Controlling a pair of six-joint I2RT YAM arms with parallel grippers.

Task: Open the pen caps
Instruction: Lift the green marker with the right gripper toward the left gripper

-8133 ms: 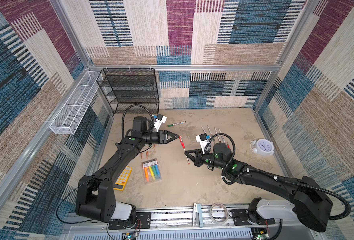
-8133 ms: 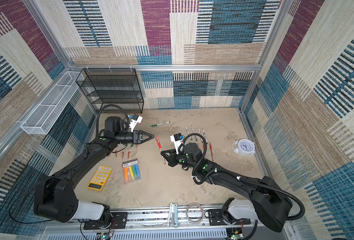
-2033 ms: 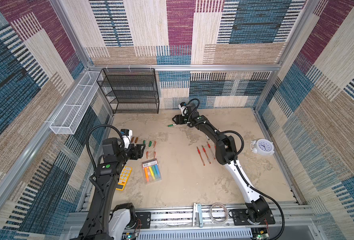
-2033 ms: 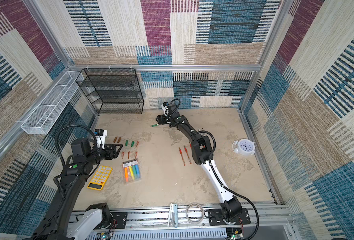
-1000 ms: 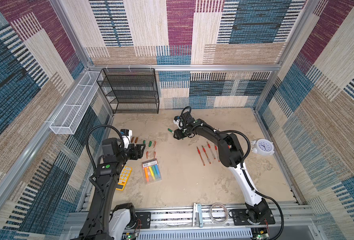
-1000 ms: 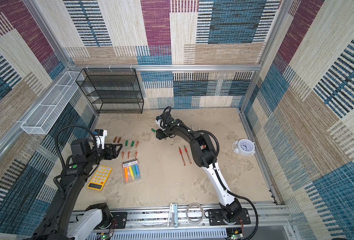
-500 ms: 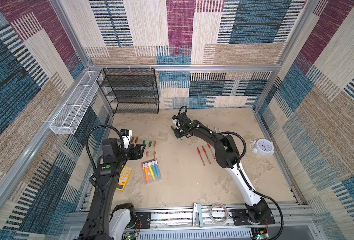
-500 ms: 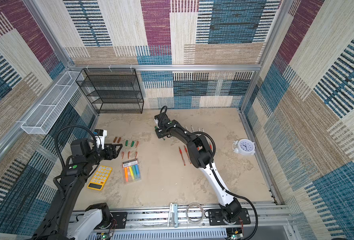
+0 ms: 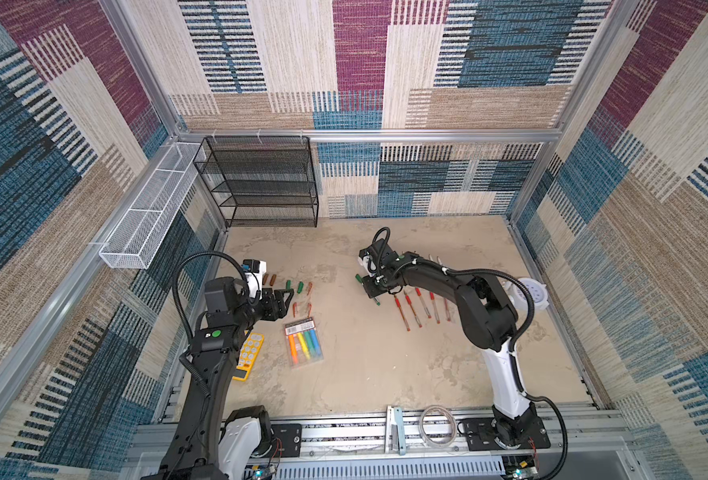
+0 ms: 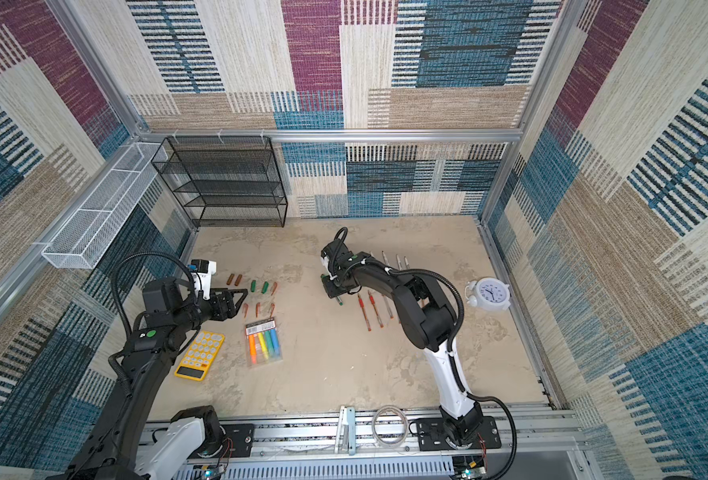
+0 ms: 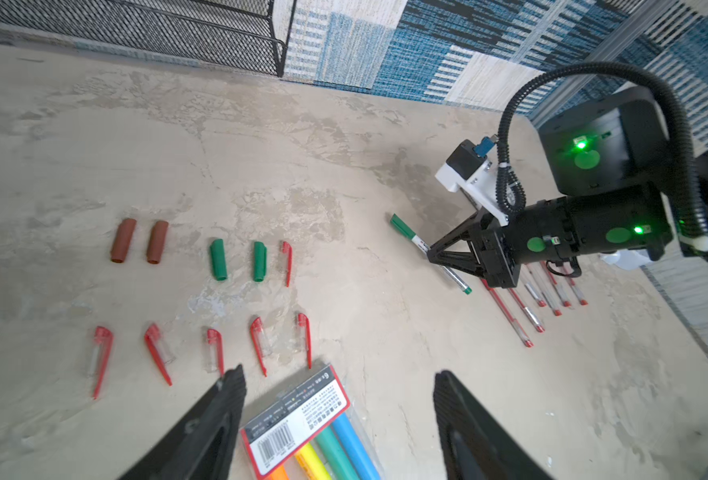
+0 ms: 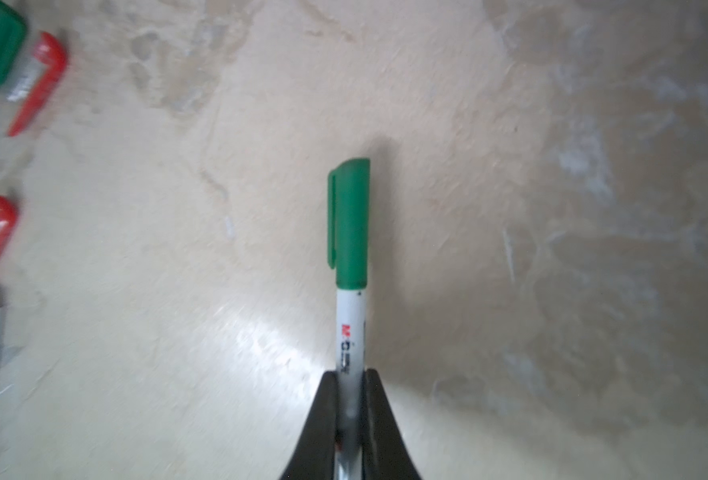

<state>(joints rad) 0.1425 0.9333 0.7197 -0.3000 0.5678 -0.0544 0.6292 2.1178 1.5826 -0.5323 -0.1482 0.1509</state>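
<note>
The right gripper [image 12: 350,380] is clamped on the white barrel of a marker [image 12: 351,332], right at the end of its black-and-red print. The marker's green cap [image 12: 349,224], slant-ended with a clip, is still on and sticks out beyond the jaws. In both top views the marker is near the middle of the table [image 9: 364,374], just beside a row of uncapped pens [image 9: 420,307]. The left gripper [image 11: 339,372] hangs open over a highlighter pack [image 11: 298,419], near loose caps [image 11: 218,259] in brown, green and red.
</note>
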